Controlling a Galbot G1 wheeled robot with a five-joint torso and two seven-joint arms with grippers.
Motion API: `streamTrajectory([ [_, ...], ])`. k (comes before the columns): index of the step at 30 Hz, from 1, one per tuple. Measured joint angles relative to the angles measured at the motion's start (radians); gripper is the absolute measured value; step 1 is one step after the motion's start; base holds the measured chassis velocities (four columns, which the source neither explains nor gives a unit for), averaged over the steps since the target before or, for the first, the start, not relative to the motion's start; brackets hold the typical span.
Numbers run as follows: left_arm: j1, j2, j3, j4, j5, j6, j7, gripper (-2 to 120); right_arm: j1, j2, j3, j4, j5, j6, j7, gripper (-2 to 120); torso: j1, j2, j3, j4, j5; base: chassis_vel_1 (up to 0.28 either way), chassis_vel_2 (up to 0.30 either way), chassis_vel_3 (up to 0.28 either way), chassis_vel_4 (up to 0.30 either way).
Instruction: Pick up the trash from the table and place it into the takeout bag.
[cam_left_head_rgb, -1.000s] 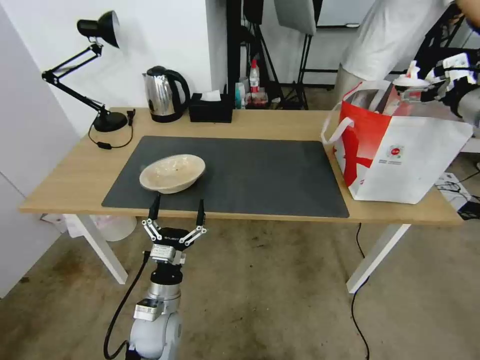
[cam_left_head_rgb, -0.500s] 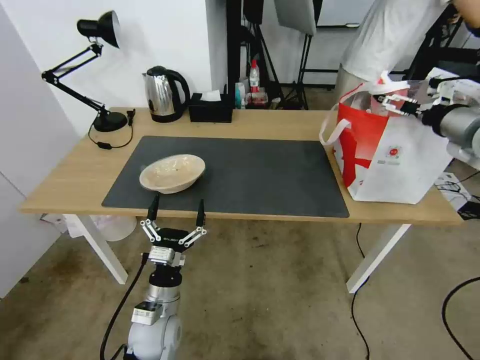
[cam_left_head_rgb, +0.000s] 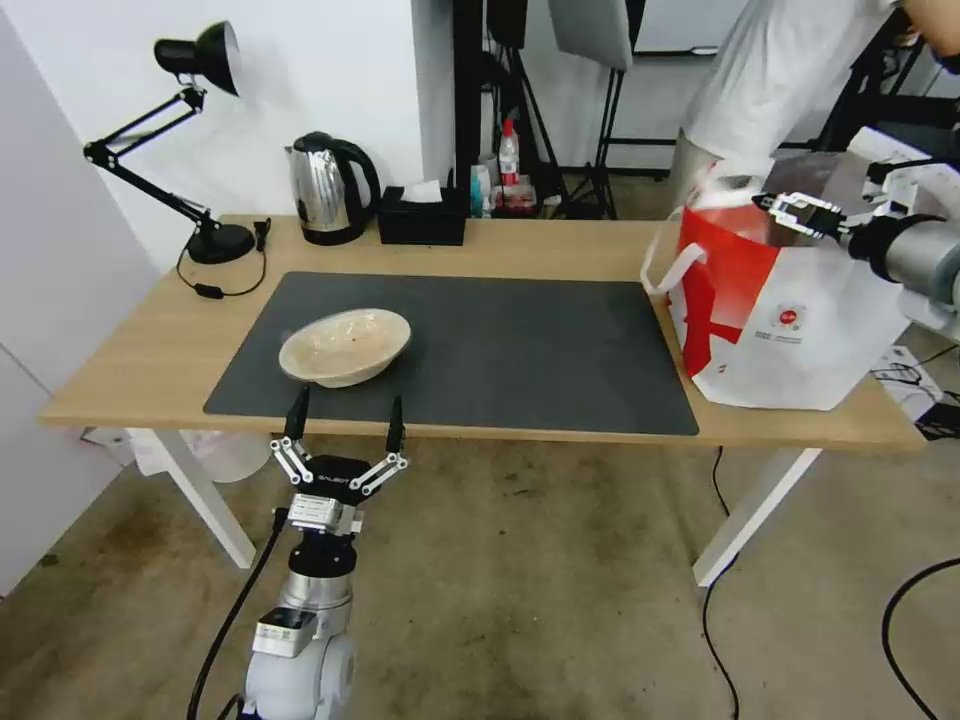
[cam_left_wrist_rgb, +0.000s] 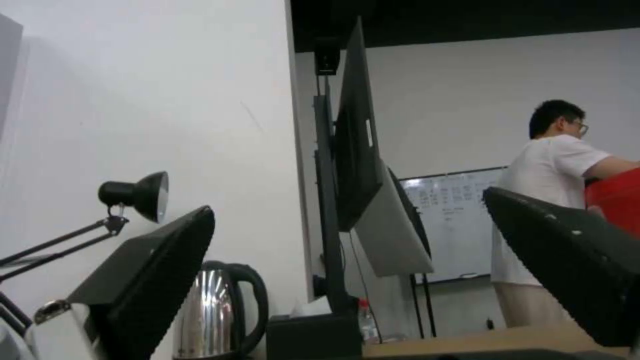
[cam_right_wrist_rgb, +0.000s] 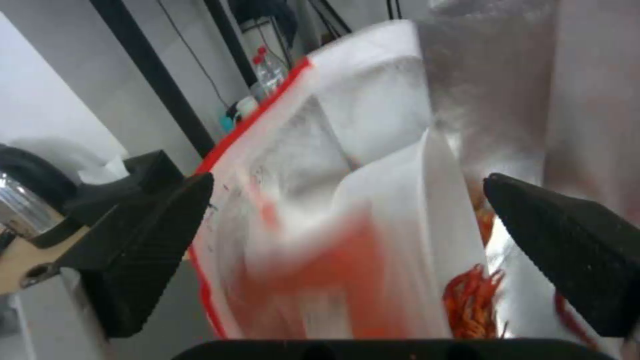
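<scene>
On the table (cam_left_head_rgb: 140, 365), a shallow beige bowl (cam_left_head_rgb: 345, 346) rests on the dark mat's left part. Just short of the front edge, below the bowl, my left gripper (cam_left_head_rgb: 348, 398) stands open and points up at nothing. The takeout bag (cam_left_head_rgb: 800, 320) stands at the right end. My right gripper (cam_left_head_rgb: 778, 208) hovers open at its mouth with nothing between its fingers (cam_right_wrist_rgb: 143, 240). In the right wrist view a blurred red shape (cam_right_wrist_rgb: 320, 270), which looks like the drink cup, lies within the bag's silvery lining (cam_right_wrist_rgb: 480, 85). Red scraps (cam_right_wrist_rgb: 470, 300) show deeper inside.
A steel kettle (cam_left_head_rgb: 325, 188) and a black tissue box (cam_left_head_rgb: 422, 215) stand along the table's back edge, with a black desk lamp (cam_left_head_rgb: 200, 60) at the back left. A person in a white shirt (cam_left_head_rgb: 780, 70) stands behind the bag. Cables (cam_left_head_rgb: 715, 620) trail on the floor.
My right gripper came down from above the bag to its mouth; the drink cup has left its fingers. The left gripper shifted slightly left.
</scene>
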Motion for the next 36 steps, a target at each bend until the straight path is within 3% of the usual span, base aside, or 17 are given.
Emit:
streamTrajectory([
  [7,0.011,0.000,0.001,-0.009,0.001,0.000,0.000,100,0.021,-0.028,-0.004,0.001,-0.095,0.000,-0.058,100,0.000,0.000,0.000,0.0001,-0.0002,0.000,0.000,0.000,0.000],
  [14,0.020,0.000,0.003,-0.016,0.002,0.000,0.000,100,0.024,-0.048,-0.001,0.013,-0.290,0.008,-0.220,100,0.000,0.000,0.000,0.0001,-0.0002,0.000,0.000,0.000,0.000],
  [17,0.023,0.000,0.004,-0.020,0.002,0.000,0.000,100,0.009,-0.062,-0.003,0.029,-0.458,0.121,-0.348,100,0.000,0.000,0.000,0.0000,-0.0003,0.000,0.000,0.000,0.000],
  [23,0.022,0.000,0.004,-0.024,0.002,0.000,0.000,100,0.001,-0.089,-0.004,0.073,-0.597,0.268,-0.459,100,0.000,0.000,0.000,0.0001,-0.0004,0.000,0.000,0.000,0.000],
  [27,0.016,0.000,0.003,-0.029,0.001,0.000,0.000,100,-0.034,-0.113,0.008,0.120,-0.687,0.423,-0.539,100,0.000,0.000,0.000,0.0002,-0.0006,0.000,0.000,0.000,0.000],
  [33,0.015,0.000,-0.001,-0.036,-0.001,0.000,0.000,100,-0.141,-0.113,0.055,0.198,-0.718,0.537,-0.557,100,0.000,0.000,0.000,0.0001,-0.0006,0.000,0.000,0.000,0.000],
  [36,0.013,0.000,-0.006,-0.043,-0.005,0.001,-0.001,100,-0.284,-0.054,0.115,0.283,-0.812,0.669,-0.541,100,0.000,0.000,0.000,0.0001,-0.0005,0.000,0.000,0.000,0.000],
])
